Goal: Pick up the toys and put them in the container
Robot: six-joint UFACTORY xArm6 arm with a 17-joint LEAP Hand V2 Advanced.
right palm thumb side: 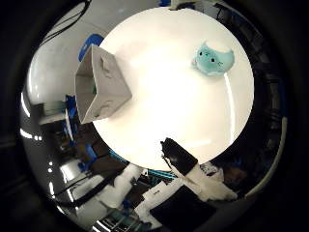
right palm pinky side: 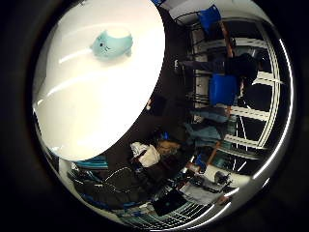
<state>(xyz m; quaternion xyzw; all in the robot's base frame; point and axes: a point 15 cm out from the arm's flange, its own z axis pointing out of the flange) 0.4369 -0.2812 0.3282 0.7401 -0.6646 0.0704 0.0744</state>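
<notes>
Black-tipped and white-bodied, the robot's other arm reaches in from the edge of the thumb-side view, extended roughly straight over the near rim of the table; nothing is between the fingers, so the hand reads as relaxed and empty. Beneath it lies a round white table (right palm thumb side: 169, 111), glossy, with streaks of reflected light across the top. On the table's edge stands the container (right palm thumb side: 99, 84), a pale grey box with an open mouth, seen at a slant; a small green patch shows inside, too small to identify. Well apart from the container, across the tabletop, sits the toy (right palm thumb side: 215, 58), a teal plush animal with a rounded body, a paler top and a small face with dark eyes; it rests directly on the white surface, untouched by the hand. Farther off, past the table's rim in the little-finger-side view, the room shows blue chairs (right palm pinky side: 223, 89) beside a rack-like frame, and cluttered bags and equipment (right palm pinky side: 145, 154) on the dark floor.
</notes>
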